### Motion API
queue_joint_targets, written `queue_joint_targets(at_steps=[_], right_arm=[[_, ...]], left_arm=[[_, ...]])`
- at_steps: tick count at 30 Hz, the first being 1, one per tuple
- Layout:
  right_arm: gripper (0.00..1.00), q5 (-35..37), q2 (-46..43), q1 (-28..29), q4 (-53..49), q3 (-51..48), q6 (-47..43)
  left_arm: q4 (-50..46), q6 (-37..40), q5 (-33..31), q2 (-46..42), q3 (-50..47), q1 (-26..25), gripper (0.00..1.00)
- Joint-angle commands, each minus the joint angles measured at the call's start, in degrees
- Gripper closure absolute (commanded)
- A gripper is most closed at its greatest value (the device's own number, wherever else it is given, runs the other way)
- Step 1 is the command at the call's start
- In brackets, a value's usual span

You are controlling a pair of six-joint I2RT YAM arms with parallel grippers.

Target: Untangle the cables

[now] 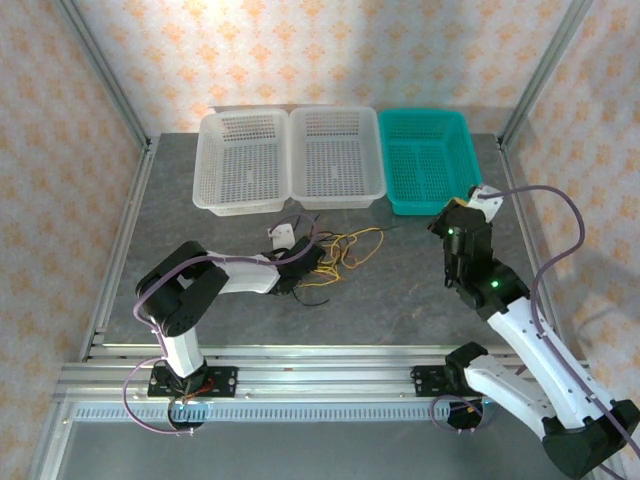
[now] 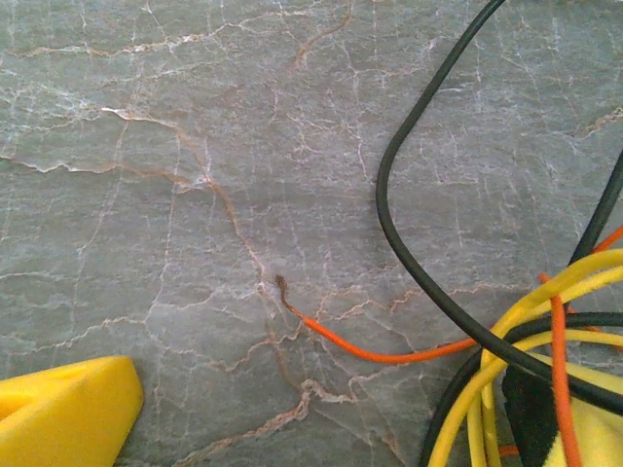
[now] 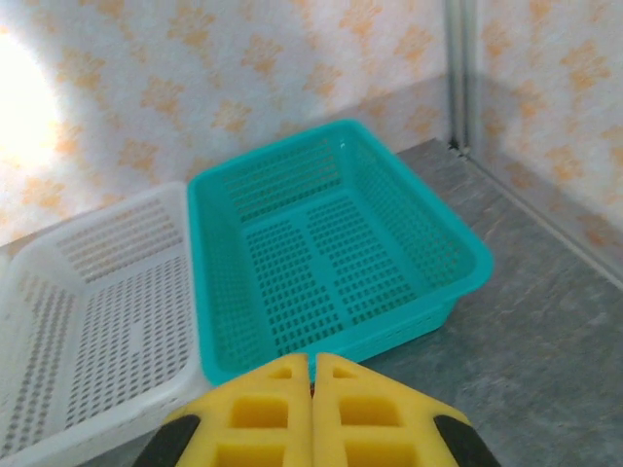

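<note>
The cables [image 1: 342, 250] lie in a loose tangle of black, yellow and orange wires on the grey table, in front of the baskets. My left gripper [image 1: 303, 266] is low over the tangle's left side. In the left wrist view it [image 2: 331, 404] stands wide open. One yellow finger [image 2: 63, 413] rests on bare table, and the other finger [image 2: 594, 433] is crossed by black and orange strands. An orange wire [image 2: 375, 354] with a frayed bare end and a black loop [image 2: 387, 195] lie between the fingers. My right gripper [image 1: 456, 216] hangs raised near the teal basket, shut on nothing [image 3: 312, 375].
Three baskets stand in a row at the back: two white ones [image 1: 212, 160] [image 1: 298, 160] and a teal one [image 1: 392, 165], all without contents. A small white piece [image 1: 283, 236] at the tangle's left edge is part of my left gripper. Metal frame posts [image 1: 120, 100] stand at the table's corners.
</note>
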Motion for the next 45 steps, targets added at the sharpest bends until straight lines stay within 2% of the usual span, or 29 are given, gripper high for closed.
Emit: queue_joint_targets(at_steps=[1,9,20,30,34,39,45], right_arm=[[1.0,6.7,0.8,-2.3,-2.0,3.2,-2.5],[1.0,-0.2,4.0,-12.0,-1.1,6.2,-4.8],[1.0,-12.4,9.2,-28.5,0.2,11.0,-5.1],[1.0,-11.5,12.6,-35.3,-0.2,16.5,-1.7],[1.0,-13.2,13.5,-38.3,-0.1,18.7,-1.0],[1.0,-11.5,14.4,-38.6,0.0,21.2,-1.5],[1.0,-13.8,14.2,-38.6,0.7,21.9,-1.7]], left_arm=[[-9.6,1.4,-4.0,1.8,-3.8,2.8,0.0],[-10.1,1.2,-4.6,0.8,-5.1,3.9,0.01],[-10.7,0.6,-4.8,1.0,-5.4,4.4,0.01],[-10.9,0.8,-4.7,1.2,-5.4,4.6,0.01],[-10.7,0.6,-4.4,1.3,-5.4,4.6,0.01],[-10.9,0.9,-4.4,1.3,-5.3,4.6,0.01],[-10.7,1.5,-4.2,0.7,-4.7,4.6,0.01]])
